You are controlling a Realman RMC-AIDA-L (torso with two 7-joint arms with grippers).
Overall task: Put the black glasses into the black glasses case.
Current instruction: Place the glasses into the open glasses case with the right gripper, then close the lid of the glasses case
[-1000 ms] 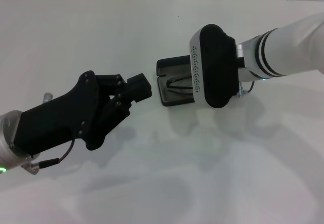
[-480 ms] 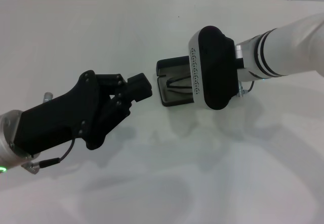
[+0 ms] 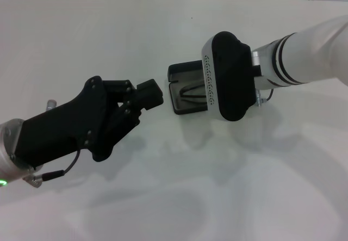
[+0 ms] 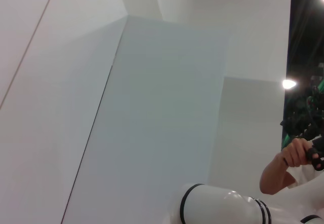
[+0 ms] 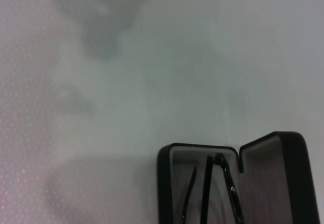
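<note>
Head view shows the right gripper over the open black glasses case; black glasses lie inside, deposit apparently done; its grip state indiscernible

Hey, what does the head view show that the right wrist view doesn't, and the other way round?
Only the head view shows both arms: the left gripper hangs beside the black glasses case, apart from it, and the right gripper's housing hangs over the case, hiding part of it. Only the right wrist view shows the case unobstructed, open, with its lid raised and grey lining. Both show the black glasses lying inside the case on the white table.
</note>
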